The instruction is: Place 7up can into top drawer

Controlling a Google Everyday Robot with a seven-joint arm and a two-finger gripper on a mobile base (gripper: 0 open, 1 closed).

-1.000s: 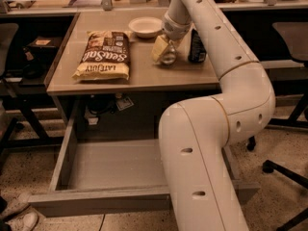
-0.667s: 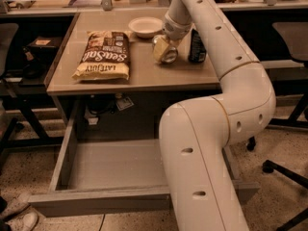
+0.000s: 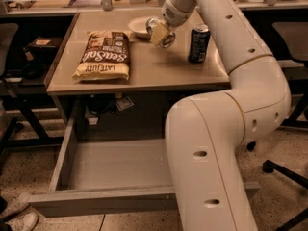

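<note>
- Now the hand (image 3: 159, 31) is clenched on the 7up can (image 3: 164, 37), above the back of the tabletop (image 3: 159, 67).
- 7up can is clear of the surface, tilted; its long axis runs on a slant, neither upright nor flat, with a shiny end facing down and toward the camera.
- It hangs just beside the bowl (image 3: 139, 27), with the dark can (image 3: 198, 43) standing upright near it on the other side.
- Bag (image 3: 103, 55) lies flat on the tabletop, apart from the hand.
- Drawer (image 3: 120, 163) is pulled open below the tabletop, well apart from the 7up can.
</note>
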